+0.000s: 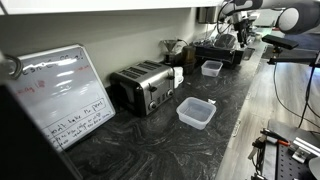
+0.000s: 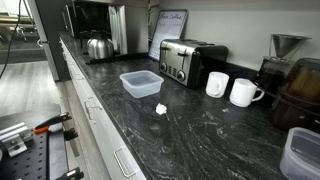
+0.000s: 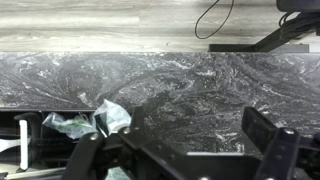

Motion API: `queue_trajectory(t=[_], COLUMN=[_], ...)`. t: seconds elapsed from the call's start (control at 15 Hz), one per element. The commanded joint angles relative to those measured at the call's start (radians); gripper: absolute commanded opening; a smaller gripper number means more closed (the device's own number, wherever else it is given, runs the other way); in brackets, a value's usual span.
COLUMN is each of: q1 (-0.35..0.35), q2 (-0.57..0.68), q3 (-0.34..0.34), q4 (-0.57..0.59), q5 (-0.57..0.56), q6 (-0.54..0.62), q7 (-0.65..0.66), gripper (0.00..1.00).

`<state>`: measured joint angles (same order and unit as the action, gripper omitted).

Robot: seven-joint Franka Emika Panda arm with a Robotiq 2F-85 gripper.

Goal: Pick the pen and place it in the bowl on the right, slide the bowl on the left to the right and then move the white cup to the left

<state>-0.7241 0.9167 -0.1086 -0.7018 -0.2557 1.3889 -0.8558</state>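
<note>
Two translucent squarish plastic bowls sit on the dark marble counter, one in front of the toaster [image 1: 196, 112] [image 2: 141, 83] and one farther along [image 1: 211, 68] [image 2: 303, 155]. A white cup [image 2: 217, 84] stands beside the toaster, with a second white cup [image 2: 244, 92] next to it. Only one white cup [image 1: 178, 74] shows from the opposite side. The pen shows in no view. My gripper [image 3: 200, 125] hangs open over bare counter, with nothing between its fingers [image 3: 262, 130]. The arm [image 1: 243, 12] is at the far end of the counter.
A chrome toaster [image 1: 143, 86] [image 2: 190, 60] and a whiteboard [image 1: 60, 95] stand along the wall, and a kettle [image 2: 97, 46] at one end. A small white scrap [image 2: 160, 108] lies near the bowl. Crumpled clear plastic [image 3: 105, 120] lies left of my gripper. The counter edge [image 3: 150, 50] drops to wooden floor.
</note>
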Motion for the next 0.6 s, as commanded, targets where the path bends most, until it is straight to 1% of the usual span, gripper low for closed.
queue_trajectory(t=[0.0, 0.13, 0.2, 0.27, 0.33, 0.53], q1=[0.005, 0.007, 0.006, 0.002, 0.006, 0.006], q2=[-0.083, -0.105, -0.108, -0.111, -0.049, -0.060], q3=[0.015, 0.019, 0.024, 0.030, 0.015, 0.022], q4=[-0.138, -0.180, -0.188, -0.189, -0.098, -0.112], q5=[0.003, 0.006, 0.018, 0.050, 0.017, 0.035], q6=[0.022, 0.025, 0.029, 0.030, 0.000, 0.000], q7=[-0.028, -0.022, 0.002, 0.060, 0.013, 0.048], gripper=[1.00, 1.00, 1.00, 1.00, 1.00, 1.00])
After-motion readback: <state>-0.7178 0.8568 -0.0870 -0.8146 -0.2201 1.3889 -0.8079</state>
